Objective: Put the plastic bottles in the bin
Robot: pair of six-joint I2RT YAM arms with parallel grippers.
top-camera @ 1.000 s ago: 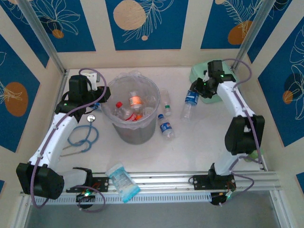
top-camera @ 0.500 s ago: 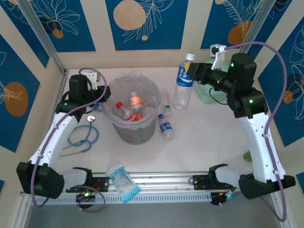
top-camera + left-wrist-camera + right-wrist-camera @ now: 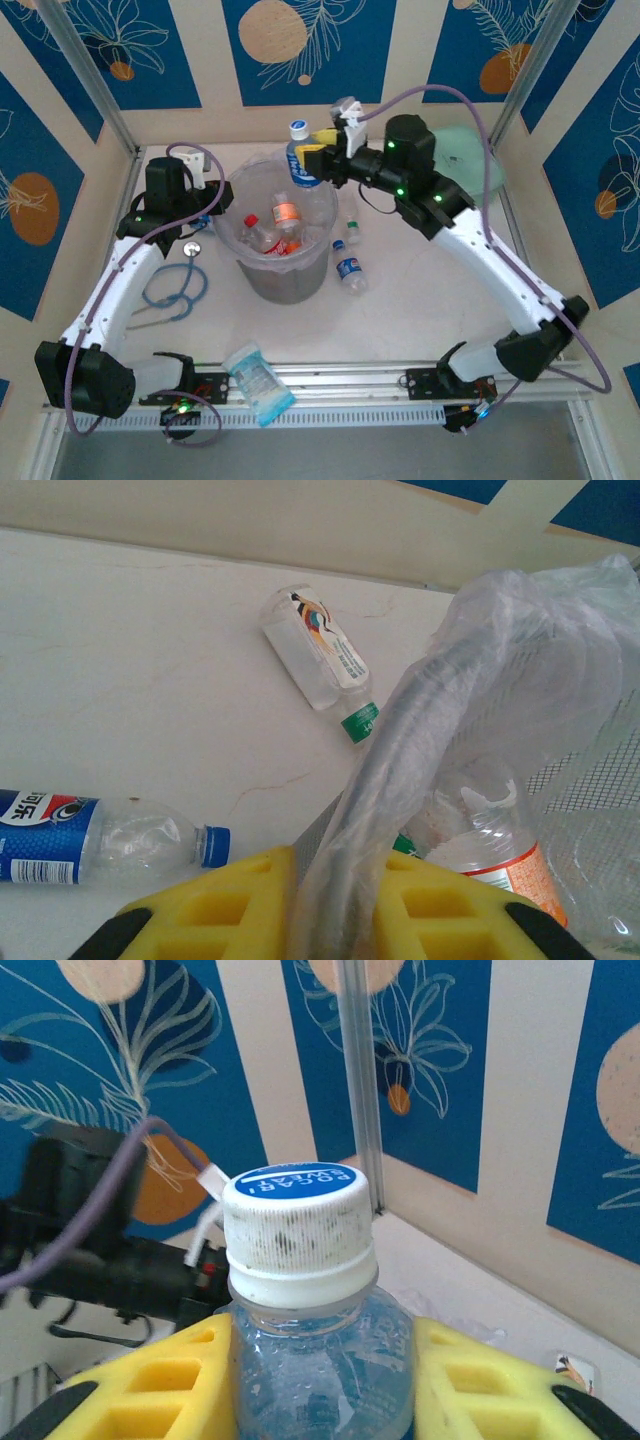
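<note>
One bottle moving: the right end effector [image 3: 318, 160] is pinching a blue-labelled bottle [image 3: 301, 160], having swung it from the far right.
Bottle position: hanging over the bin [image 3: 262, 268] rim, ready to drop.
Left end effector [image 3: 335, 905]: pressed together on the bin's rim.
Two bottles waiting: lying on the bench [image 3: 400, 300] below the right end effector.

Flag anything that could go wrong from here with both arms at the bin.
1. The right gripper holds a bottle over the far rim of the bin, not the middle; released now, it might clip the rim and fall outside.
2. The left gripper is shut on the bin's rim and liner bag; any pull could tip the bin or drag the bag.
</note>
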